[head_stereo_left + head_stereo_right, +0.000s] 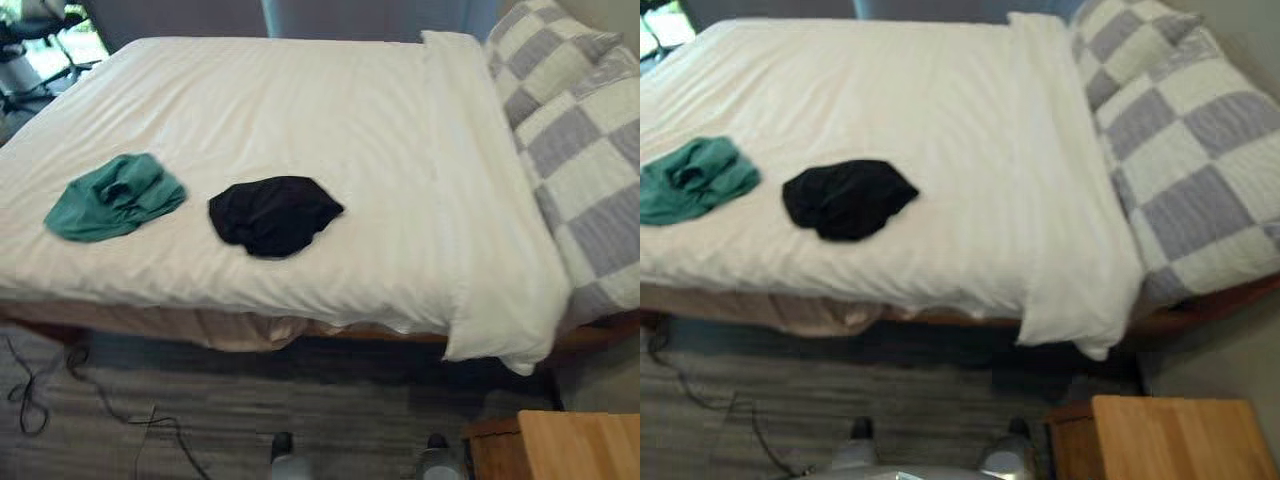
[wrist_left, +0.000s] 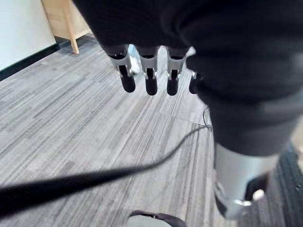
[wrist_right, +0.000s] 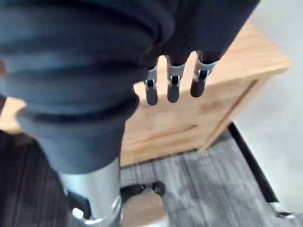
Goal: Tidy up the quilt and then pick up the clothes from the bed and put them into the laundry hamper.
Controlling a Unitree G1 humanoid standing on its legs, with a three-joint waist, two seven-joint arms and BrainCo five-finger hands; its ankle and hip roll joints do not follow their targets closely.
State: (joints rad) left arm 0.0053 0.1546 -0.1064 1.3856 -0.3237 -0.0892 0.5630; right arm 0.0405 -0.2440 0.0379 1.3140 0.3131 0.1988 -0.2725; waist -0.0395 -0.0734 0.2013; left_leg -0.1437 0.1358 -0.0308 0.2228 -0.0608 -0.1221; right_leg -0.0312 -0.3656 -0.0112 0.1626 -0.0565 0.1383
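Left eye view, for your record: white quilt [image 1: 300,130] spread flat over the bed [image 1: 560,340]; green garment [image 1: 115,197] crumpled near the quilt's front left; black garment [image 1: 273,214] just beside it to the right, the two apart. Checked pillows [image 1: 585,150] at the right. Wooden nightstand [image 1: 580,445] at lower right on grey plank floor [image 1: 250,400]. Left hand [image 2: 149,71] hangs over the floor, fingers straight, holding nothing. Right hand [image 3: 173,85] hangs before the nightstand, fingers straight, likewise empty.
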